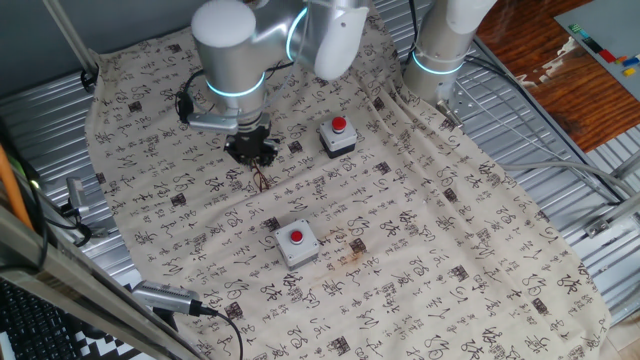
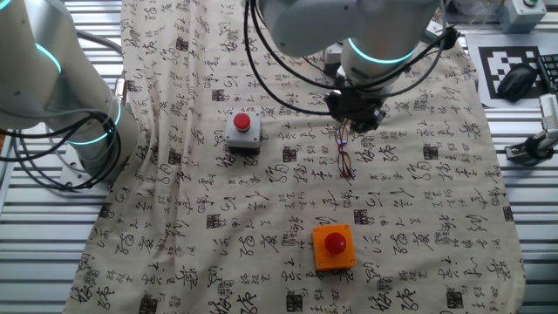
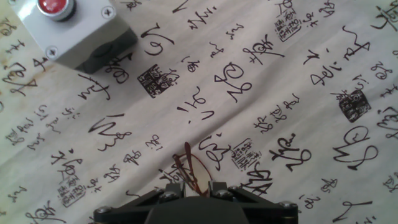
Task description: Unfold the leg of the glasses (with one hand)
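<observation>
The glasses (image 3: 189,167) are thin reddish-brown wire frames lying on the printed cloth. One oval lens shows just ahead of my fingertips in the hand view. From the fixed cameras the glasses (image 1: 263,179) (image 2: 345,159) stick out from under the hand. My gripper (image 3: 196,188) (image 1: 251,152) (image 2: 353,119) is low over the cloth. Its two fingers stand close together above the near end of the frame. That end is hidden by the hand.
A grey button box (image 1: 338,137) (image 2: 242,129) (image 3: 71,31) with a red button stands near the gripper. A second box (image 1: 296,243), orange-sided from the other side (image 2: 333,247), sits nearer the cloth's front. Metal slats (image 1: 560,180) border the cloth.
</observation>
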